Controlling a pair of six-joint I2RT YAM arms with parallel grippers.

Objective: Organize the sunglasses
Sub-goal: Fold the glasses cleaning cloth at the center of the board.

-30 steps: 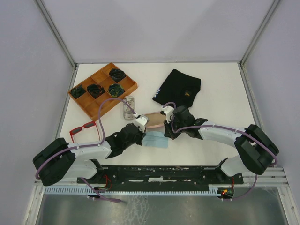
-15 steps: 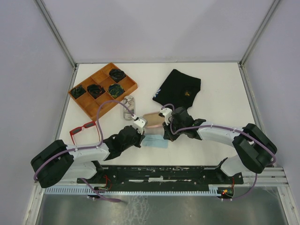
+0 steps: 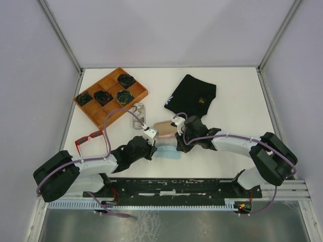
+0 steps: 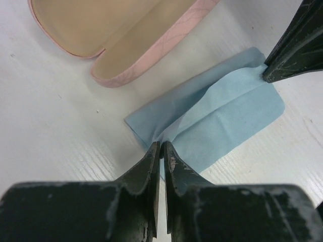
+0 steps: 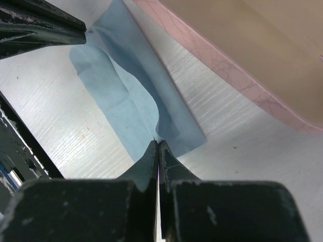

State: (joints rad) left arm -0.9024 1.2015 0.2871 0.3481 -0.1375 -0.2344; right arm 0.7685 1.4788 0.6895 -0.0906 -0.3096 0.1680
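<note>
Jaws on both arms pinch opposite ends of blue cloth [image 4: 217,116], L jaws w/ hairline gap, R jaws tight, just below open pink case [image 3: 164,128] mid-frame. Up-left of L jaws lie brown-tinted sunglasses [image 3: 138,114], long axis approx top-to-bottom; red sunglasses [image 3: 90,139] sit further left by L forearm. L arm nearer both.

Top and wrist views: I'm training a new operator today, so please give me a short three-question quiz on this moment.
1. True or false: the pink case lies open.
2. The red sunglasses lie: A inside that case; B on the table; C on the blue cloth.
3. What do the right jaws pinch?
Key: 1 true; 2 B; 3 the blue cloth.
</note>
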